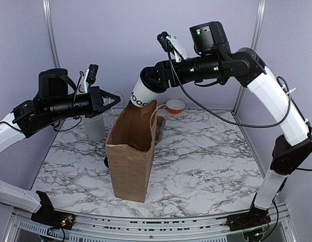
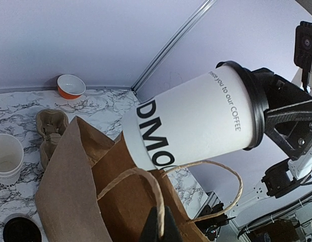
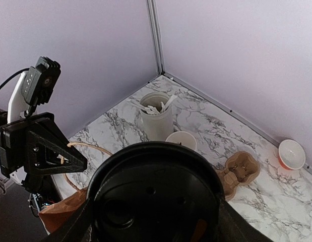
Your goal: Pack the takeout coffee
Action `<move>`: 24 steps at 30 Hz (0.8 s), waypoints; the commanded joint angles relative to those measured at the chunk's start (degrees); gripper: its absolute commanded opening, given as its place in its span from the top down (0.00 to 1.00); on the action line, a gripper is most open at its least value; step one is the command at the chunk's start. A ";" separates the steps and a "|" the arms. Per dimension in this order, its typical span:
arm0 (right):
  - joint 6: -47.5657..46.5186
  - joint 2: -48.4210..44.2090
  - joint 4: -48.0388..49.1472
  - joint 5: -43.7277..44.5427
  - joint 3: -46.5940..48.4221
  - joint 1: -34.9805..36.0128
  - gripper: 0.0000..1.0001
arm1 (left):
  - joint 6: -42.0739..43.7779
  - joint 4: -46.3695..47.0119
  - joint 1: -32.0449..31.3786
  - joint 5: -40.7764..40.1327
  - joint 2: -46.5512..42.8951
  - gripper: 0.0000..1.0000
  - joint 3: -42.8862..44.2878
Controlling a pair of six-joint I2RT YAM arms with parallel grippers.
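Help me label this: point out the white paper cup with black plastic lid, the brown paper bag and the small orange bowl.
white paper cup (image 2: 196, 121): left wrist view, printed side.
brown paper bag (image 1: 128, 164): top view, front panel.
small orange bowl (image 1: 175, 109): top view, outer wall.

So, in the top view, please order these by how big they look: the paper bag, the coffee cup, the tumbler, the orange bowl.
1. the bag, clearly largest
2. the cup and the tumbler: they look alike and both are partly hidden, so not ranked
3. the bowl, smallest
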 commanded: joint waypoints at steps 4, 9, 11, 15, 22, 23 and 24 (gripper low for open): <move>2.21 2.82 -3.91 -1.25 2.61 2.31 0.35 | -0.18 3.03 -0.16 -1.85 -1.70 1.00 -1.75; 2.98 6.40 -7.32 -1.51 6.20 3.56 0.36 | 0.41 3.42 -0.16 -2.26 -2.67 1.00 -2.40; 3.50 6.92 -7.78 -1.71 5.85 3.84 0.36 | 0.85 3.42 -0.17 -2.47 -3.05 1.00 -2.59; 4.24 8.15 -8.42 -2.74 5.75 4.10 0.37 | 2.06 3.33 -0.16 -1.64 -3.84 0.91 -3.02; 5.01 11.33 -9.69 -4.01 6.80 4.45 0.38 | 3.65 3.20 -0.16 -1.87 -7.74 0.62 -5.23; 5.10 11.69 -9.77 -4.05 6.88 4.49 0.38 | 4.02 3.13 -0.16 -1.89 -8.84 0.57 -5.63; 5.13 11.97 -9.85 -4.18 6.88 4.51 0.38 | 4.29 3.11 -0.16 -1.99 -9.78 0.54 -6.17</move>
